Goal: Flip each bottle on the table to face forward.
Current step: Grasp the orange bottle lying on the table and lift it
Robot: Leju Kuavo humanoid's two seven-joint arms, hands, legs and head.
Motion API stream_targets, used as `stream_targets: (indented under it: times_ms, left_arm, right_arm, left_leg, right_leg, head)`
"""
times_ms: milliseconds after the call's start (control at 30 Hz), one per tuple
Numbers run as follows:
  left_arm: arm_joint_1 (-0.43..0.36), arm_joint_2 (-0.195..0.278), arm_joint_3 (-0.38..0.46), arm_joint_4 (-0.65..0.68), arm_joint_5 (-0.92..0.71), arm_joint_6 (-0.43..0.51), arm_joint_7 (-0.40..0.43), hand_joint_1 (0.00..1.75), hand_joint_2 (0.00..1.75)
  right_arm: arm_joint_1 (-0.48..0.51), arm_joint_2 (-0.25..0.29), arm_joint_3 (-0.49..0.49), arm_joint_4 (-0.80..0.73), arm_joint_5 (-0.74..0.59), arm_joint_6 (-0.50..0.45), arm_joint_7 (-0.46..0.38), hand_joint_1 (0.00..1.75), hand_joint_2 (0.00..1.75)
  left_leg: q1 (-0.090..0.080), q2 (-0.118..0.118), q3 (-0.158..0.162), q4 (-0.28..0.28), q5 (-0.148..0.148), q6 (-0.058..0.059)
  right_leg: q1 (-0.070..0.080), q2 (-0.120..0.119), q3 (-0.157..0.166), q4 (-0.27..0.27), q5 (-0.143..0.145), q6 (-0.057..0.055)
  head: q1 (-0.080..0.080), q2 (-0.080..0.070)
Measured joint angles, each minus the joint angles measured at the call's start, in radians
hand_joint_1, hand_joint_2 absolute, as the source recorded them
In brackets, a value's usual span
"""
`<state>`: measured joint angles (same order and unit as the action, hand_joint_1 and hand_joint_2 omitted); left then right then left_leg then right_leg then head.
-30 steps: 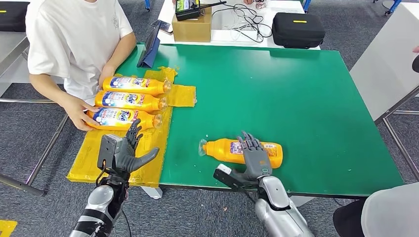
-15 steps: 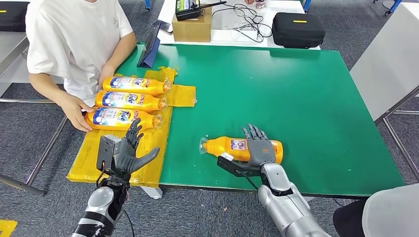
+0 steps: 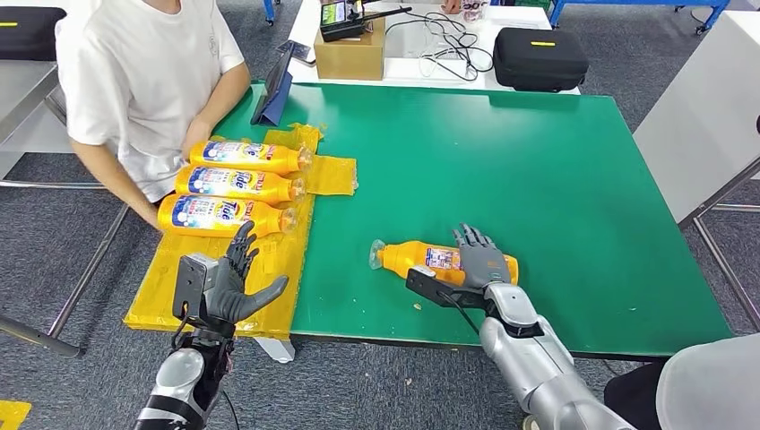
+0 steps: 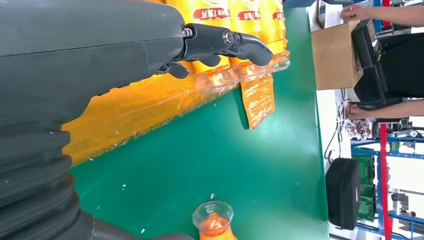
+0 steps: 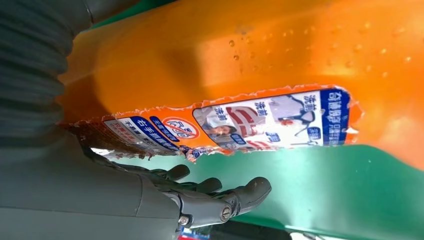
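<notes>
Head view: right robot hand point(image 3: 483, 260) is over orange bottle point(image 3: 421, 258).

Bright, even overhead light, shadows soft and short under the green table point(image 3: 538, 161). Head view sharp, mild wide-angle bowing at edges. Right wrist view: orange bottle point(image 5: 280, 55) very close, slightly soft. Left wrist view: left hand point(image 4: 75, 75) dark, underexposed; background bright.

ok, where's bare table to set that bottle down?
Free: the green table beyond and right of the lone bottle under the right hand, up to its far edge; also between that bottle and the yellow sheet. Crowded: the sheet's far end, with three bottles.
</notes>
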<state>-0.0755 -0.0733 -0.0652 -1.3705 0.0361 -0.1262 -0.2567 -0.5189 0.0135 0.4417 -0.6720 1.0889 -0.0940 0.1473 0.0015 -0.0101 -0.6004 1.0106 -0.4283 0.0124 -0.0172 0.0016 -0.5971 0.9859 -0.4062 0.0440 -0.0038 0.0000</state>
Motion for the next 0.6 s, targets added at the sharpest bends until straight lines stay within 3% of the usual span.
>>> stream_targets:
  times_ms: [67,100,600]
  left_arm:
    - [-0.001,0.0,0.0,0.006,0.0,0.0,0.0,0.0,1.75]
    - [-0.002,-0.001,0.0,0.009,0.0,0.0,0.0,0.0,1.75]
    - [-0.033,-0.001,-0.01,0.067,-0.002,0.003,-0.002,0.0,1.75]
  right_arm:
    - [-0.007,-0.006,0.0,0.014,-0.011,0.014,-0.006,1.69,1.75]
    - [-0.01,-0.009,0.0,0.021,-0.016,0.019,-0.009,1.75,1.75]
    - [-0.042,-0.039,-0.006,0.093,-0.098,0.063,-0.043,1.75,1.75]
  left_leg:
    - [0.0,0.0,0.002,0.0,0.0,0.0]
    - [0.0,0.0,0.004,0.0,-0.001,0.001]
    - [0.0,-0.003,0.013,0.0,-0.004,0.004]
  right_leg:
    - [0.0,0.0,-0.002,0.0,-0.001,0.0]
    - [0.0,0.0,-0.003,-0.001,-0.001,0.0]
    - [0.0,0.0,0.008,-0.007,-0.003,0.003]
  head:
    - [0.0,0.0]
    - [0.0,0.0]
    - [0.0,0.0]
